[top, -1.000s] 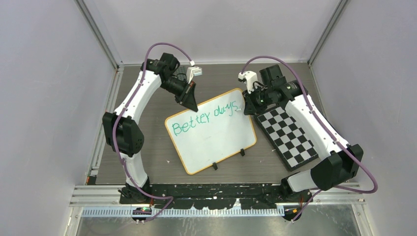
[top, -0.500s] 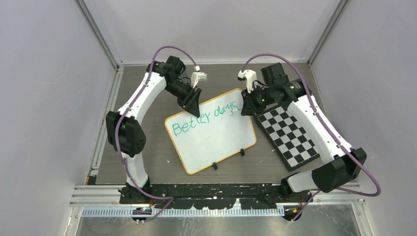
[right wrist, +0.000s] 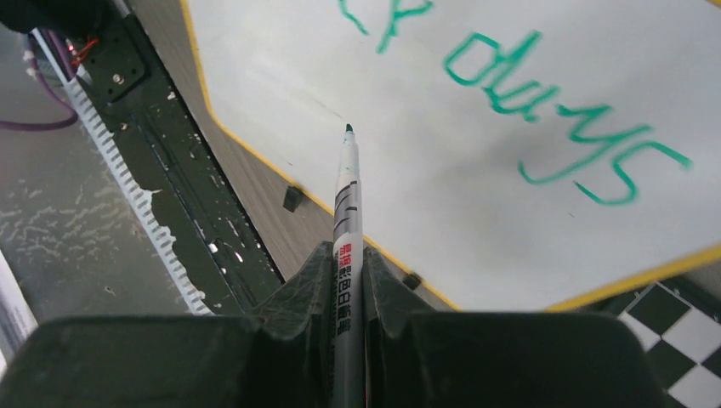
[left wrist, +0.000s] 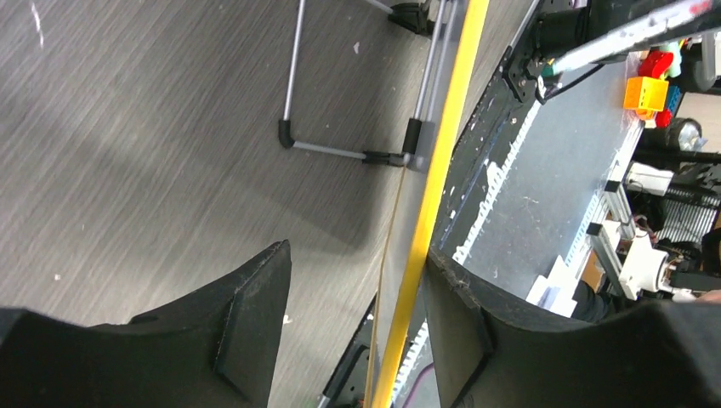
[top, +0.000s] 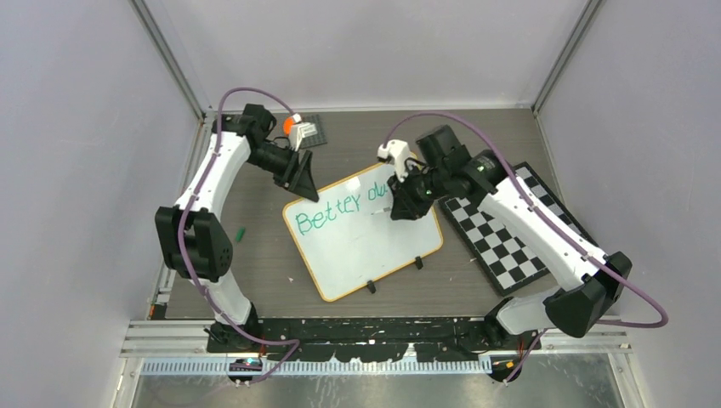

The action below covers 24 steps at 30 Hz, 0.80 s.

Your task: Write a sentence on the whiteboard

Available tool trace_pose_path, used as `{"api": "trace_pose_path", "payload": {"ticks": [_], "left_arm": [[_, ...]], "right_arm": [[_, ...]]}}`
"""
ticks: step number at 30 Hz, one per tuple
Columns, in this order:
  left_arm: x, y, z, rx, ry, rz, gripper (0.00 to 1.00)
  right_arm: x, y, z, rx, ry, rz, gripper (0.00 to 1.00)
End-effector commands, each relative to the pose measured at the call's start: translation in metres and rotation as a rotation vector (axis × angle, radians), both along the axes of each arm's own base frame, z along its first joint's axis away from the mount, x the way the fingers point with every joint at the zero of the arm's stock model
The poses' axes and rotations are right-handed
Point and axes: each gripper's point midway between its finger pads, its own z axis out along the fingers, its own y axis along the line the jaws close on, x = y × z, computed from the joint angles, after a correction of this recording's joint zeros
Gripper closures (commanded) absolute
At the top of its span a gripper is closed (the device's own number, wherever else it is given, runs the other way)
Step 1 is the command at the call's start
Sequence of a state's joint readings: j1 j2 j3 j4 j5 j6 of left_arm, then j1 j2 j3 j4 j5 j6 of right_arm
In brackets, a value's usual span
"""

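The whiteboard lies tilted mid-table, with the sentence in green on its upper part, reading "Better da…". My right gripper covers the rest. It is shut on a grey marker. The marker's green tip points at bare white surface below the word "days"; contact cannot be told. My left gripper stands open at the board's far left corner. The board's yellow rim runs between its fingers, close to the right one.
A black-and-white checkerboard lies right of the whiteboard, under the right arm. A small green piece sits on the table left of the board. An orange-and-black object is at the back left. Walls enclose three sides.
My left gripper has opened and drawn back left towards the board's corner. My right gripper has carried the marker left, from the board's right edge to over its middle.
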State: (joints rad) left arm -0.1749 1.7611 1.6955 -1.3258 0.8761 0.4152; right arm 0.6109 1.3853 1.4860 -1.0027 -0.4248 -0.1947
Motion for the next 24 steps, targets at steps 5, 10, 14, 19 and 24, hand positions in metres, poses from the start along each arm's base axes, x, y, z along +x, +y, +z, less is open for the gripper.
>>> {"api": "trace_pose_path", "payload": {"ticks": [5,10,14,19,24], "left_arm": [[-0.014,0.01,0.021,-0.1,-0.065,0.066,0.41],[-0.02,0.008,0.017,-0.118,-0.045,0.062,0.42],[-0.022,0.007,0.008,-0.121,-0.016,0.06,0.52],[-0.025,0.006,0.002,-0.111,-0.002,0.055,0.63],[-0.025,0.005,0.0,-0.109,-0.001,0.054,0.73]], "right_arm": [[-0.022,0.053,-0.012,0.009,-0.132,0.11,1.0],[-0.034,0.071,-0.026,0.003,-0.183,0.148,1.0],[-0.04,0.082,-0.029,0.025,-0.209,0.164,1.0],[-0.044,0.095,-0.037,0.003,-0.26,0.172,1.0],[-0.039,0.105,-0.045,-0.026,-0.27,0.147,1.0]]}}
